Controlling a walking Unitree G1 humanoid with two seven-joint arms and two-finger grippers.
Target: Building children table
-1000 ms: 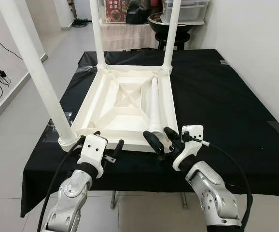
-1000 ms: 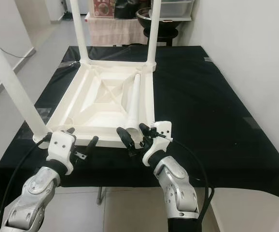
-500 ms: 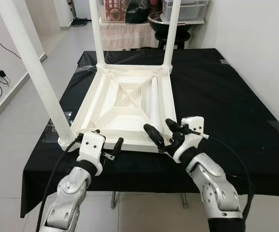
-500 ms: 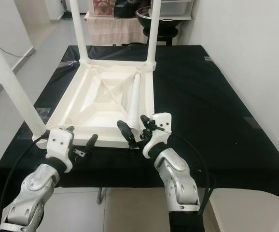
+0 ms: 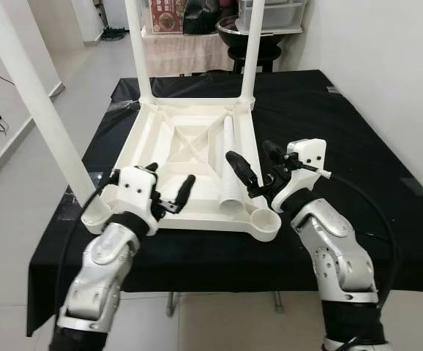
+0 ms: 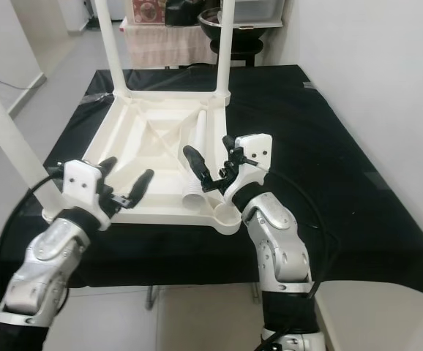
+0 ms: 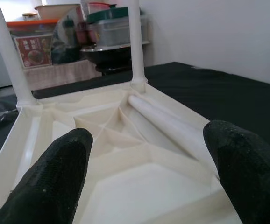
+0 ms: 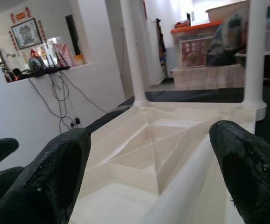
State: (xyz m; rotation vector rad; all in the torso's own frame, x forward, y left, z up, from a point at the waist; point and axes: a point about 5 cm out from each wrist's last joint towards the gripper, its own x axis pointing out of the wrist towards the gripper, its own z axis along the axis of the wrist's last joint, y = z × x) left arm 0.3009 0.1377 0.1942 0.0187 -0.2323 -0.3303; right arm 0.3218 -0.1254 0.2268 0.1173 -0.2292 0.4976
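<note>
white plastic children's table lies upside down on the black-covered bench, underside up so the corner sockets can take legs. three legs already stand up from it: far left, far right and near left. the fourth, loose leg lies inside the frame along its right side, open end near the empty near-right socket. right tool hovers with fingers spread just above that leg's near end, likely lined up to grasp it. left tool, also spread, hangs over the near-left part of the frame, holding nothing, perhaps ready to steady the piece.
</note>
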